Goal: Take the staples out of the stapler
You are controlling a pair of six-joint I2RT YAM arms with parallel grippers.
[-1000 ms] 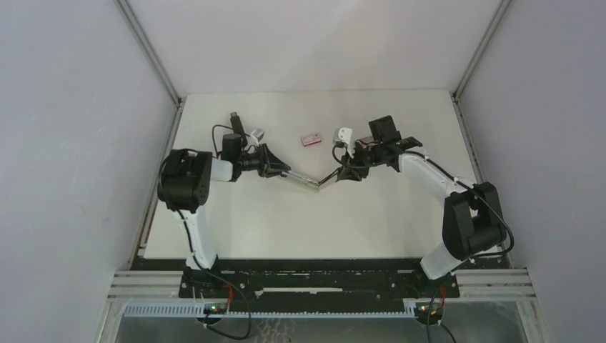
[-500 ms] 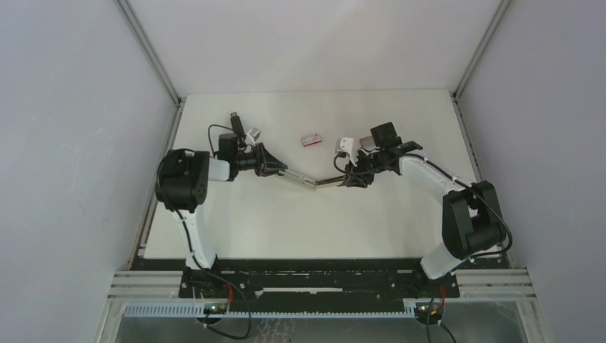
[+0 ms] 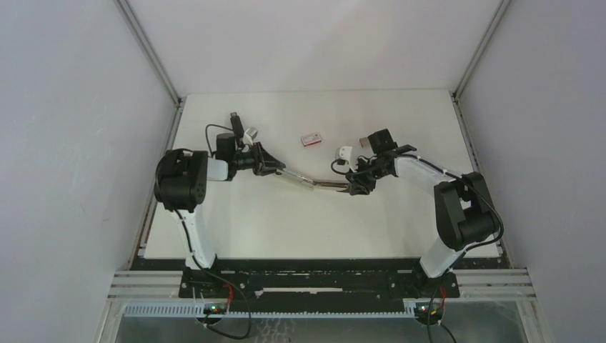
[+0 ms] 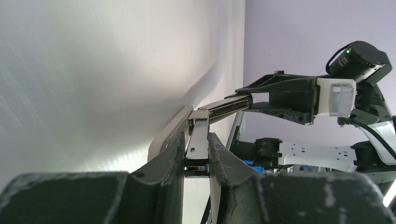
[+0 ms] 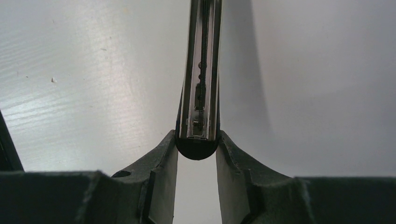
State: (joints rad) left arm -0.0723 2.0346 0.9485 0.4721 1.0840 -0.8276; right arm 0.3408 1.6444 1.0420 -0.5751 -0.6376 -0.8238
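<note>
A silver metal stapler (image 3: 311,183) is pinched by the left gripper (image 4: 196,144). Its other arm is pinched between the right gripper's (image 5: 197,140) jaws.

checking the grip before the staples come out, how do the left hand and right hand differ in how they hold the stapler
The left hand clamps a thin flat metal arm of the stapler, fingers nearly together; the right hand holds the rounded black end of the open channel, fingers wider apart. The left hand reaches in from the left, the right hand from the right. Both are shut on the same opened-out stapler.
</note>
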